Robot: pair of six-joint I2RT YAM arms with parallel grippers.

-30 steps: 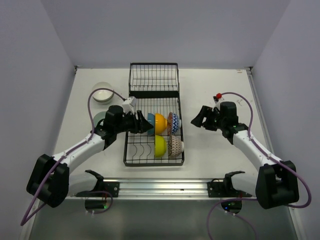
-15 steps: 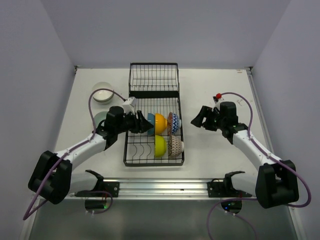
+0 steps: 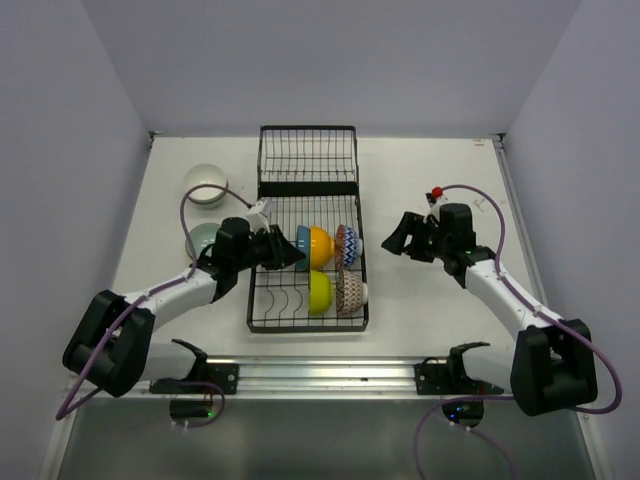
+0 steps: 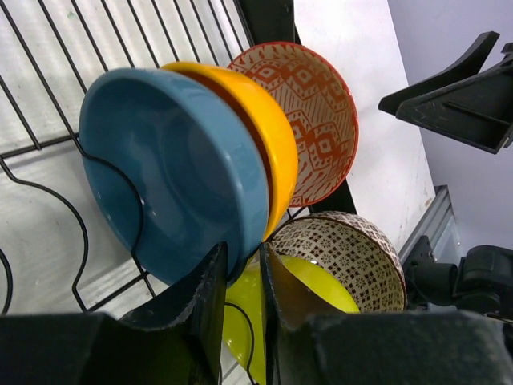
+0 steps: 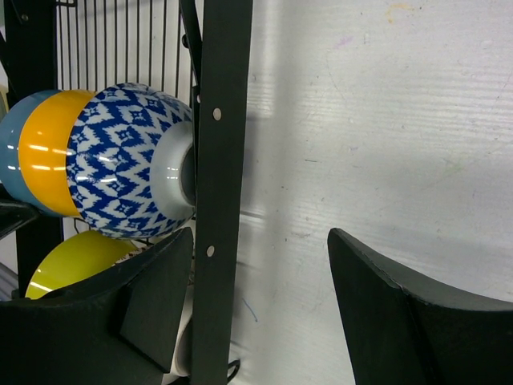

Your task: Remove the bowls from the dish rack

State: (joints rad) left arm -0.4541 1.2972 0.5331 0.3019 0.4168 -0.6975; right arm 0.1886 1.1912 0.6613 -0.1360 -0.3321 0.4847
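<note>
Left gripper [image 4: 243, 258]: jaws drawn narrow at blue bowl's [image 4: 172, 172] lower rim; firm hold not determinable. Bowl stands on edge, leftmost in dish rack [image 3: 307, 327], directly ahead of fingers. Right gripper [image 5: 260, 265]: farther off, open, empty.

The dish rack [image 3: 307, 160] sits mid-table [image 3: 425, 310], its short section behind the long one. In the long section three bowls stand on edge in a back row: leftmost bowl [image 3: 300, 247], middle bowl [image 3: 320, 243], rightmost bowl [image 3: 347, 245]. Just in front of them stand the front left bowl [image 3: 319, 291] and front right bowl [image 3: 350, 292]. Left of the rack, on the table, the far bowl [image 3: 205, 183] lies behind the near bowl [image 3: 201, 238]. The left gripper [image 4: 243, 255] reaches in from the rack's left and pinches the leftmost bowl's rim. The right gripper [image 5: 260, 239] hangs right of the rack.
</note>
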